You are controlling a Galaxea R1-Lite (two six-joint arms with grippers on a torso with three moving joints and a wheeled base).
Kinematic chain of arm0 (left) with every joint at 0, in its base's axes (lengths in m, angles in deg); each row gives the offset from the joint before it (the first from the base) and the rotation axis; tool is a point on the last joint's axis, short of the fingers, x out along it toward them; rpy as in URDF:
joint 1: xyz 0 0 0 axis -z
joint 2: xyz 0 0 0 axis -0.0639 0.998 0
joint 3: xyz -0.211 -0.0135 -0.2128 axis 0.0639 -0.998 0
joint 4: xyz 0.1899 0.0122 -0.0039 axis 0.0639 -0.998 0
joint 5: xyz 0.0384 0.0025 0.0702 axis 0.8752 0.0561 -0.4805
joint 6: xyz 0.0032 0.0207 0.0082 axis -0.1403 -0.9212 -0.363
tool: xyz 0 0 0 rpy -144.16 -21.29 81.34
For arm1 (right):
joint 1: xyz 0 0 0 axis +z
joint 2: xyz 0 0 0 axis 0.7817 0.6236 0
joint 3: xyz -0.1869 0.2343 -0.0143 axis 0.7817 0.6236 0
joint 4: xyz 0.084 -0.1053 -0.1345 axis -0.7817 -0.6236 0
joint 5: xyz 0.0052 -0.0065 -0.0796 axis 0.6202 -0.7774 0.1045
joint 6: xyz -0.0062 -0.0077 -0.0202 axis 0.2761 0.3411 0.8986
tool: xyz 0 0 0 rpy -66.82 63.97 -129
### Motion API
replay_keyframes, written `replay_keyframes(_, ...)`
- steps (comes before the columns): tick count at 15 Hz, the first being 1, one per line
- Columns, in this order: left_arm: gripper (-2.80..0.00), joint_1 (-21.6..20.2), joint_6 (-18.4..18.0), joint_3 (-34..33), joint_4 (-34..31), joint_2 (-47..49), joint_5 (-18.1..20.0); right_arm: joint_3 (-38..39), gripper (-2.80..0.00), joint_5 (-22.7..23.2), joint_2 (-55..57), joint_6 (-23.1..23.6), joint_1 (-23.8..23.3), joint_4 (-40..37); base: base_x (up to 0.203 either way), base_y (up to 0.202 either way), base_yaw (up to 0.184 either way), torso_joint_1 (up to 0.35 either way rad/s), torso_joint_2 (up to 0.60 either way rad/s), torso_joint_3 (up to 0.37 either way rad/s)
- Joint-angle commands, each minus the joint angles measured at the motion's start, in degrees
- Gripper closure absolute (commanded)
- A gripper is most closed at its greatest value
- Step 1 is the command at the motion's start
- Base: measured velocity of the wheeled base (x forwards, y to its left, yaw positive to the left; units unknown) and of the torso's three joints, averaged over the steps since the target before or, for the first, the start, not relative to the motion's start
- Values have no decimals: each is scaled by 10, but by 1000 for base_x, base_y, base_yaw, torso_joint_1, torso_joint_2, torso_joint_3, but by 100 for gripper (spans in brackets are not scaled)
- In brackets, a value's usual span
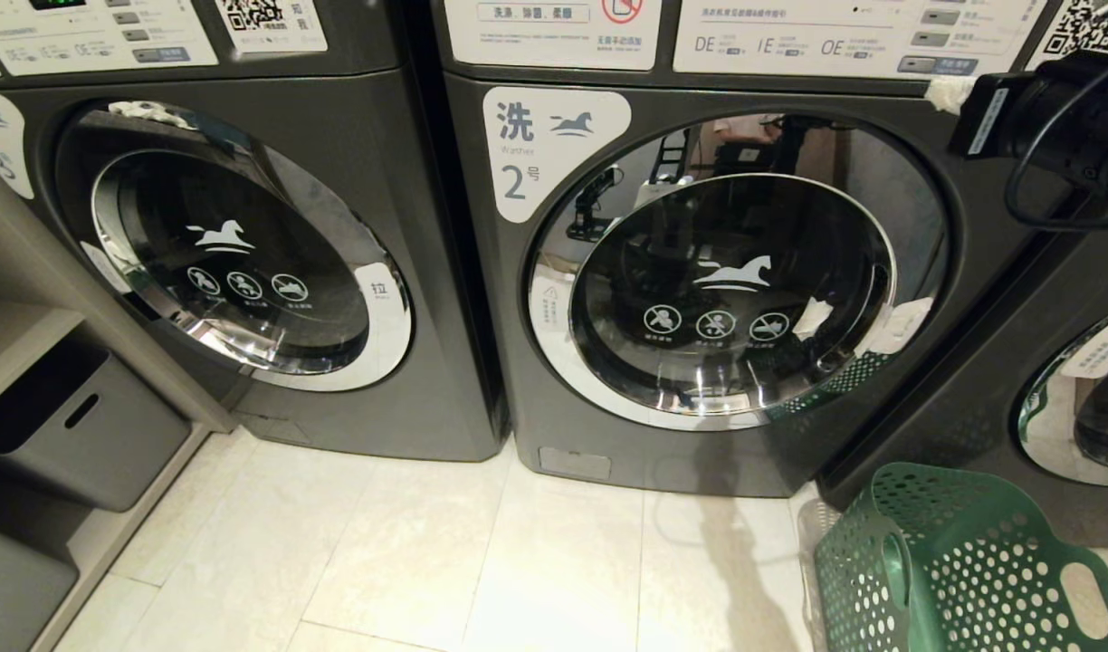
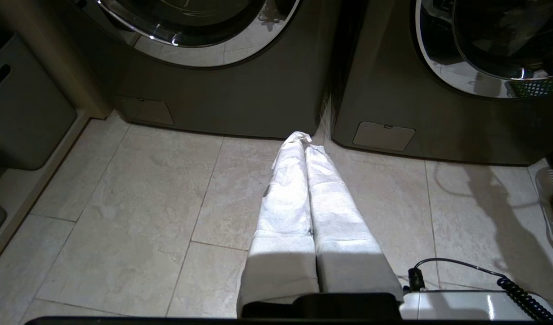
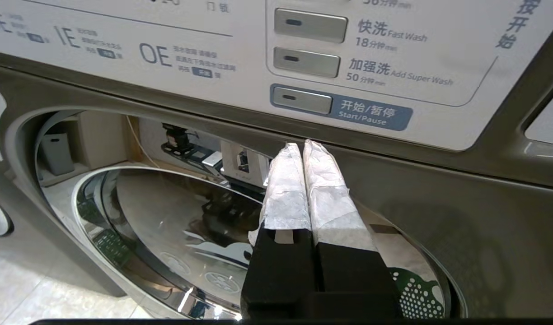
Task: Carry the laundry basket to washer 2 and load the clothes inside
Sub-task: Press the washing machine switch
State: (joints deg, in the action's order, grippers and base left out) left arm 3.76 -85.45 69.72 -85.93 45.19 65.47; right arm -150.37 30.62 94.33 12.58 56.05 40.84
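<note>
Washer 2 (image 1: 699,299) is dark grey, with a white "2" label (image 1: 536,154) and its round glass door (image 1: 735,290) closed. The laundry basket (image 1: 952,561), green and perforated, stands on the floor at the washer's lower right. No clothes show in any view. My right gripper (image 1: 938,91) is shut and empty. Its white-wrapped tips (image 3: 302,145) sit at the seam just below the Start/Pause button (image 3: 302,99), above the door (image 3: 168,216). My left gripper (image 2: 303,137) is shut and empty. It hangs low over the floor tiles, pointing at the gap between two washers.
Washer 3 (image 1: 246,244) stands to the left with its door closed. Another washer (image 1: 1079,398) stands to the right behind the basket. A grey bin (image 1: 74,426) sits in a low shelf at the far left. Pale tile floor (image 1: 427,543) lies before the machines.
</note>
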Motion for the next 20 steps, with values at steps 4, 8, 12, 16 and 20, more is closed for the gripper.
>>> replay_keyframes(4, 0, 0, 0, 0, 0, 0, 0, -5, 0, 1, 0, 2, 0, 6, 0, 0, 0, 0, 0, 0)
replay_keyframes(8, 0, 0, 0, 0, 0, 0, 0, -17, 0, 2, 14, 3, 1, 6, 0, 0, 0, 0, 0, 0)
replay_keyframes(12, 0, 0, 0, 0, 0, 1, 0, -45, 0, 1, 37, 2, 0, 6, 0, 0, 0, 0, 0, 0)
replay_keyframes(16, 0, 0, 0, 0, 0, 1, 0, -72, 0, 0, 60, 3, 0, 6, 0, 0, 0, 0, 0, 0)
replay_keyframes(20, 0, 0, 0, 0, 0, 1, 0, -96, 0, -1, 76, 3, -1, 6, 0, 0, 0, 0, 0, 0)
